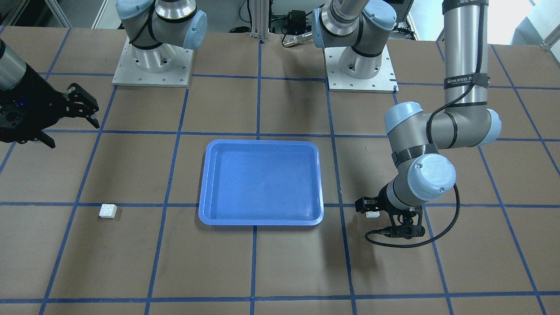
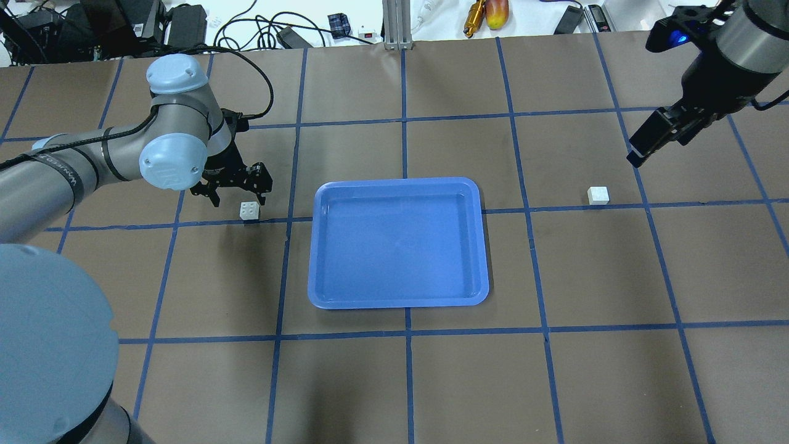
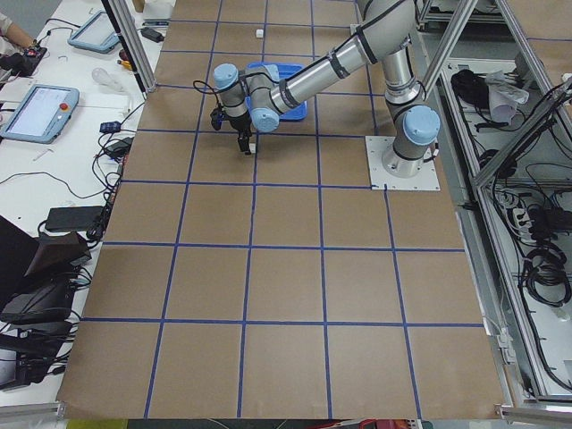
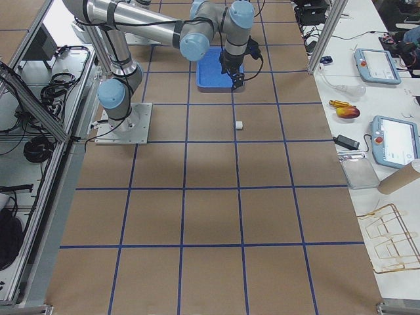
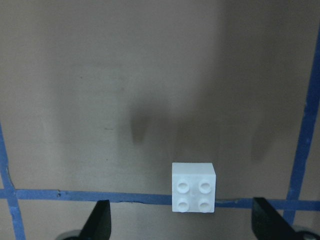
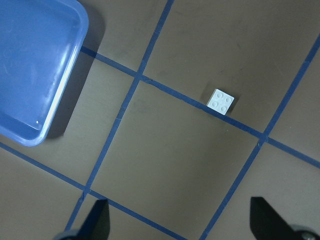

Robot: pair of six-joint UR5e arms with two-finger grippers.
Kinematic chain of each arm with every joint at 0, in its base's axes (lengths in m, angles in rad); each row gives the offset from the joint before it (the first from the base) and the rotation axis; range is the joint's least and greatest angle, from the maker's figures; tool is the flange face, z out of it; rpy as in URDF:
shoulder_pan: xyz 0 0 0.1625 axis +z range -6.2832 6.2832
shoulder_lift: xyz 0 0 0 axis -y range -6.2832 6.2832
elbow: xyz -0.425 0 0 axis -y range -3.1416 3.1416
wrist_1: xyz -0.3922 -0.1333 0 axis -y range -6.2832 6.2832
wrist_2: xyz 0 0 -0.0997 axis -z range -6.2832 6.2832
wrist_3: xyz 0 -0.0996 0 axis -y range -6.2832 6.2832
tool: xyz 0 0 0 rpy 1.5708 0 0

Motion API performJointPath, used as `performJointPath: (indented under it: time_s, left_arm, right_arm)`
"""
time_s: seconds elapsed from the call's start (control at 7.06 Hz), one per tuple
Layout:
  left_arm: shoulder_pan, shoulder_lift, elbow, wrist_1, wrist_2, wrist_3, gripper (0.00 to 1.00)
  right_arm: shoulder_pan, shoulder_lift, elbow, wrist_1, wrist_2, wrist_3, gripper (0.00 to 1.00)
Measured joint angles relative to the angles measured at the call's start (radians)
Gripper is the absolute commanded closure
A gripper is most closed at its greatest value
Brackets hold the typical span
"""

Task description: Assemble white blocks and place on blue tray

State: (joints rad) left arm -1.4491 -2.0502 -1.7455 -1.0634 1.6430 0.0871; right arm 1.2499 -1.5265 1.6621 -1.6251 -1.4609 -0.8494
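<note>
The blue tray [image 2: 397, 243] lies empty mid-table; it also shows in the front view [image 1: 261, 181]. One white block [image 2: 249, 211] lies studs-up on the table to the tray's left. My left gripper [image 2: 239, 194] is open and hovers low over it. In the left wrist view the block [image 5: 193, 194] sits between the spread fingertips [image 5: 100, 222], untouched. The second white block [image 2: 598, 195] lies to the tray's right. My right gripper [image 2: 644, 148] is open, raised and apart from it. The right wrist view shows this block [image 6: 222, 101] and the tray's corner [image 6: 35, 75].
Blue tape lines grid the brown table. The two arm bases [image 1: 153, 65] [image 1: 361, 65] stand at the robot's side. Cables and tools [image 2: 481, 12] lie beyond the far edge. Bare table surrounds the tray on all sides.
</note>
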Motion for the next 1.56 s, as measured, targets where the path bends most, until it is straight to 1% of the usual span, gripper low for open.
performJointPath:
  time_s: [0.14, 0.42, 0.57, 0.71, 0.85, 0.99, 1.28, 1.42, 1.56]
  left_arm:
    - [0.000, -0.006, -0.012, 0.022, 0.000, 0.009, 0.15]
    - [-0.001, -0.011, -0.019, 0.034, -0.002, 0.016, 0.49]
    - [-0.002, -0.012, -0.020, 0.036, -0.003, 0.018, 0.61]
    - [-0.002, -0.013, -0.020, 0.036, -0.005, 0.017, 0.70]
    - [-0.002, -0.013, -0.021, 0.037, -0.007, 0.016, 0.77]
    - [-0.002, -0.012, -0.024, 0.038, -0.008, 0.016, 0.81]
    - [-0.010, 0.020, -0.020, 0.038, -0.022, 0.019, 0.84]
    - [-0.035, 0.050, -0.014, 0.025, -0.050, 0.015, 0.84]
    - [-0.089, 0.084, -0.006, -0.001, -0.080, -0.013, 0.84]
  right_arm:
    - [-0.042, 0.023, 0.000, -0.004, 0.030, -0.153, 0.00]
    - [-0.113, 0.084, 0.001, -0.007, 0.102, -0.453, 0.00]
    - [-0.146, 0.128, 0.002, -0.017, 0.158, -0.612, 0.00]
    - [-0.174, 0.172, 0.004, -0.034, 0.211, -0.742, 0.00]
    - [-0.191, 0.202, 0.005, -0.047, 0.234, -0.812, 0.00]
    - [-0.197, 0.226, 0.008, -0.071, 0.244, -0.856, 0.00]
    - [-0.200, 0.300, 0.012, -0.173, 0.259, -0.997, 0.00]
    - [-0.200, 0.328, 0.014, -0.194, 0.262, -1.050, 0.00]
    - [-0.198, 0.344, 0.017, -0.196, 0.263, -1.084, 0.00]
